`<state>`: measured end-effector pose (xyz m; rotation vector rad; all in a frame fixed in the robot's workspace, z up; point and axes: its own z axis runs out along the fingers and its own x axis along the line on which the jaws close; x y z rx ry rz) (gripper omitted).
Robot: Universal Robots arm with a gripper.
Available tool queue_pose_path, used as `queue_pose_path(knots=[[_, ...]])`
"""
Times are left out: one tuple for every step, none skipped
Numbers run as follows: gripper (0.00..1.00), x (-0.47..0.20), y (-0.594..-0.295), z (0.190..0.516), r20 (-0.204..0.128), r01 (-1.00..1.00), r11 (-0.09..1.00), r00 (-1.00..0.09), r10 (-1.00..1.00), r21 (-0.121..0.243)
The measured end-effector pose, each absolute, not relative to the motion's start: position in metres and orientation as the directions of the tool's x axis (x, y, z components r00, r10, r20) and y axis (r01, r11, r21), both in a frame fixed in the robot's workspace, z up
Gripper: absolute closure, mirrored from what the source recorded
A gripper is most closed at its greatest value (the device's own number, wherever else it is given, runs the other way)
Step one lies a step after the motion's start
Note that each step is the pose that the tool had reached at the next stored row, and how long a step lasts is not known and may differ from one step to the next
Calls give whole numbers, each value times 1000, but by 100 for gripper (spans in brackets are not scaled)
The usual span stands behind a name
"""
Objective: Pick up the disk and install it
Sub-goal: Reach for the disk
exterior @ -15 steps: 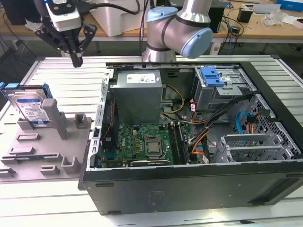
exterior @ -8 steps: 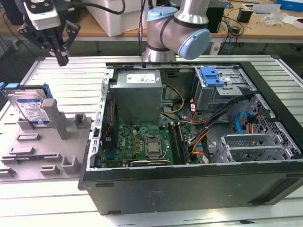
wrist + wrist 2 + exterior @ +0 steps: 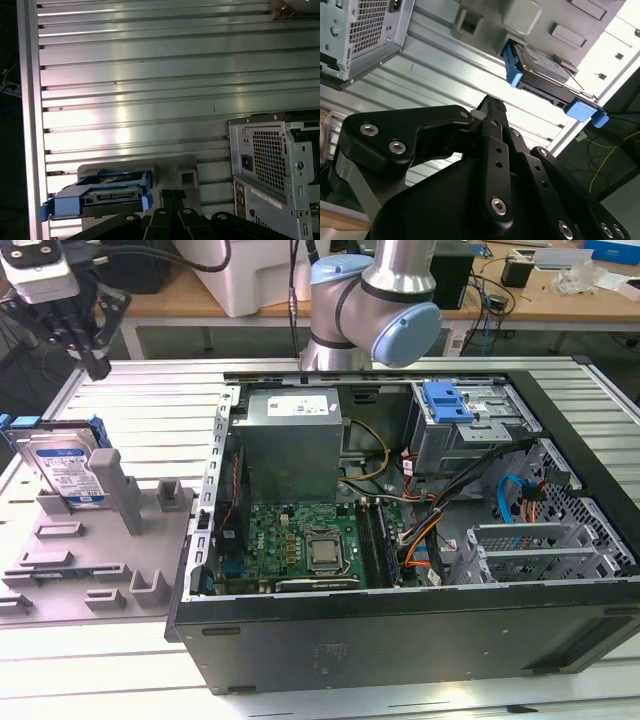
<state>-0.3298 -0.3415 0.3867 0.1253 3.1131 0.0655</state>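
Over the table at exterior view's left, gripper (image 3: 97, 366) hangs w/ fingers pressed together & empty, apart from the disk (image 3: 62, 468), which stands on edge in grey holder (image 3: 125, 495) outside open PC case (image 3: 400, 625); pick-up & install both not yet done.

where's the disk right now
At the exterior view's left, the disk stands propped on the grey holder, beside the open case, with the gripper above it.
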Motion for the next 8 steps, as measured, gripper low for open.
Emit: queue_pose_path(knots=[[89, -337, -341, 386, -23, 80, 996, -996, 81, 43], [89, -343, -341, 386, -24, 80, 996, -996, 81, 43], [89, -351, -340, 386, -24, 81, 996, -996, 82, 43], [89, -356, -340, 386, -24, 81, 996, -996, 82, 42], [89, -362, -339, 386, -23, 82, 996, -996, 83, 42], [89, -367, -339, 385, -24, 83, 996, -996, 84, 42], [89, -372, -338, 385, -24, 84, 996, -996, 85, 42], [89, -377, -337, 385, -24, 85, 995, -996, 86, 42]])
